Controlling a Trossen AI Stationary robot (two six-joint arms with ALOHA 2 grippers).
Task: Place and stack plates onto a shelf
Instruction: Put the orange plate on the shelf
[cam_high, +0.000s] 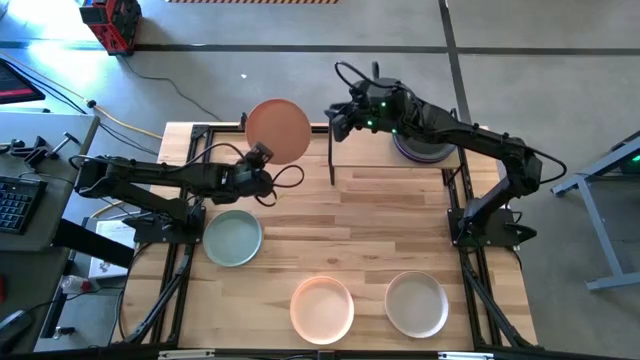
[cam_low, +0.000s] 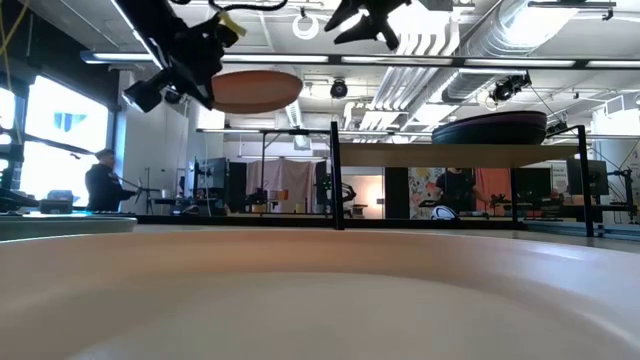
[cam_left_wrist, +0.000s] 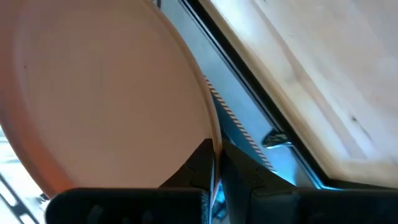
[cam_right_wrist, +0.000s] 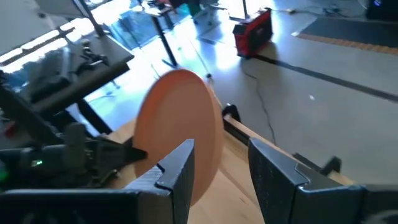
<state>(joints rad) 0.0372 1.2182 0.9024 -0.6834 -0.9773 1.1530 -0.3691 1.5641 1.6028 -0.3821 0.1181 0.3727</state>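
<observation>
My left gripper (cam_high: 258, 160) is shut on a peach-pink plate (cam_high: 278, 130), raised above the table's far edge just left of the shelf (cam_high: 365, 155). In the low view this plate (cam_low: 255, 90) hangs nearly level, above the height of the shelf board (cam_low: 460, 155). My right gripper (cam_high: 336, 120) is open and hovers above the shelf's left end, pointing at the plate (cam_right_wrist: 180, 130) without touching it. A stack of dark and purple plates (cam_high: 420, 148) rests on the shelf's right half. Sage green (cam_high: 233, 238), peach-pink (cam_high: 322, 308) and beige (cam_high: 416, 304) plates lie flat on the table. My left gripper pinches the peach-pink plate at its rim (cam_left_wrist: 213, 146), on the edge nearest the arm, with one finger on each face. The fingers (cam_left_wrist: 193, 168) come roughly level from the table's left. The plate is lifted clear and juts out beyond the fingertips, close to level.
The shelf stands on thin black posts (cam_high: 331, 160) at the table's far side. The black frame rails (cam_high: 180, 270) run along the table's left and right edges. Bare wood lies between the shelf and the near plates. A person (cam_low: 103, 185) stands far off in the room.
</observation>
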